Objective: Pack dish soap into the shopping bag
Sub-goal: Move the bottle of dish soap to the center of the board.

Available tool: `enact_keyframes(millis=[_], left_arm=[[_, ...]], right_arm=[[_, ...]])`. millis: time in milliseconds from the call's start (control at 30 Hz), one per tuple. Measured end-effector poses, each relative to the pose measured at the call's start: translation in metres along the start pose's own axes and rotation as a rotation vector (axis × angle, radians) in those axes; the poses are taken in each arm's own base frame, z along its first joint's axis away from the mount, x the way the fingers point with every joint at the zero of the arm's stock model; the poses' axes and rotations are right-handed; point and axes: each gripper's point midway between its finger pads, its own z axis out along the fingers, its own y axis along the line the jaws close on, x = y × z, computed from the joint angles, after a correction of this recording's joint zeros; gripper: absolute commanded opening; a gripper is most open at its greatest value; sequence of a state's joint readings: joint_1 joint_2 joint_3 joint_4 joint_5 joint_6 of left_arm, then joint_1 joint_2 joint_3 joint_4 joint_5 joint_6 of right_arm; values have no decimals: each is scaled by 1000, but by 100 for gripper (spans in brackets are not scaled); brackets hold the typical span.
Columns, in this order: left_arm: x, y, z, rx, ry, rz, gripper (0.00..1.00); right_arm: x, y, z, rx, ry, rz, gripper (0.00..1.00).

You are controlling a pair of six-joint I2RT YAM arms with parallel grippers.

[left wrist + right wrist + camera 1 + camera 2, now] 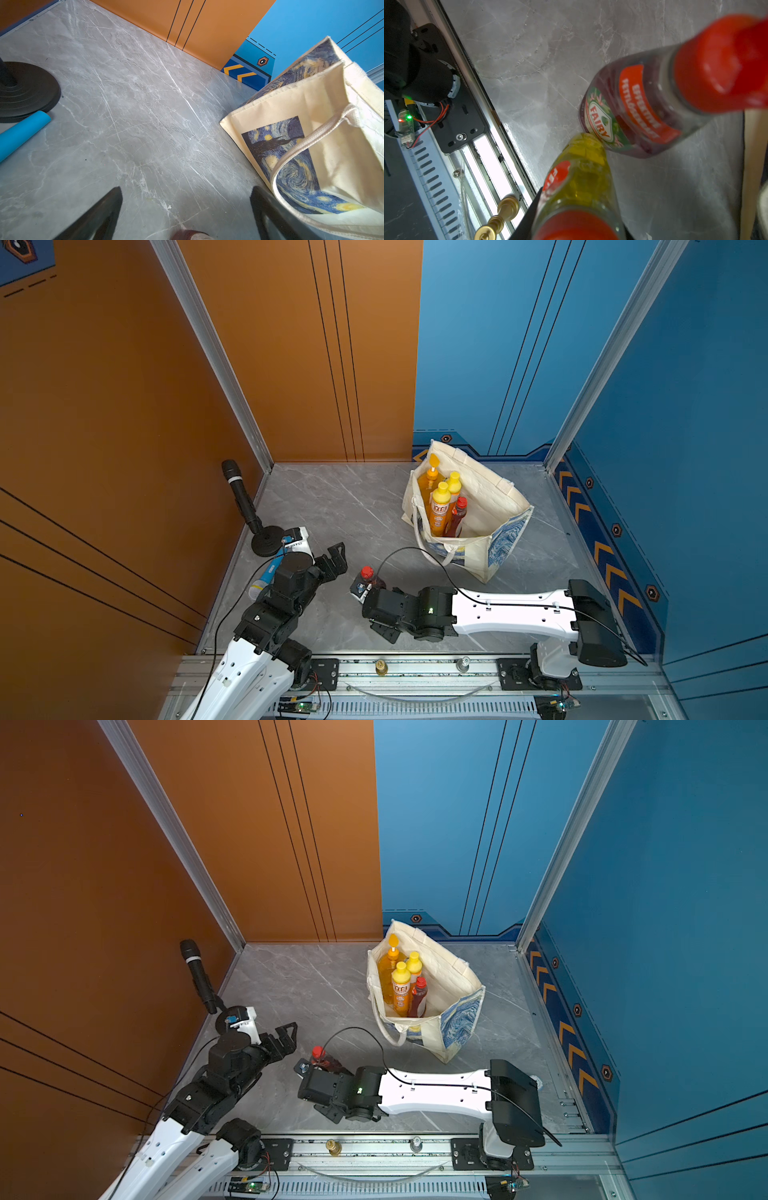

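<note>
Trouble could start in a few spots. On the left, the black microphone stands by the wall. The left gripper near it is wide open and holds nothing, so a careless swing could bump the microphone.

In the middle, near the front edge of the table, the right gripper is squeezed tight on the yellow-green bottle, up by its red cap. The dark red bottle stands so close that I cannot tell if they touch, so a lift could tip it over. A grip that high could also let the smooth bottle swing or slip.

On the right, the shopping bag is soft and leans. Its loop handle hangs by the opening. A bottle could snag there, or knock the four bottles inside.

Those four are a big orange one with a pump, two orange ones with yellow caps, and one dark red one. The two outside are shiny and see-through, with red caps
</note>
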State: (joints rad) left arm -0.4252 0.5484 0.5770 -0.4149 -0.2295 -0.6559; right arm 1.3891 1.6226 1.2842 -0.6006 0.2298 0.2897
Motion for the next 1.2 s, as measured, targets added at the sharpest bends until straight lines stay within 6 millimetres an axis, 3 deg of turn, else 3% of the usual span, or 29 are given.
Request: enact_keyframes(millis=[233,433,567,833,1200], left_arm=[[1,0,2,-4,6,2,98],[3,-1,6,-6,20,5,98],[4,-2,8,-3,27,6,98],[0,-7,8,15,17,2,98],[-2,-10,8,27,7,2,98]], right_arm=[[22,-33,-13,50,23,95,34],[40,-74,-20,119,12,219,36],[45,-92,-21,158,-14,292,43],[36,-106,-30,205,-90,374,64],[28,-118,-35,273,-127,411,65]])
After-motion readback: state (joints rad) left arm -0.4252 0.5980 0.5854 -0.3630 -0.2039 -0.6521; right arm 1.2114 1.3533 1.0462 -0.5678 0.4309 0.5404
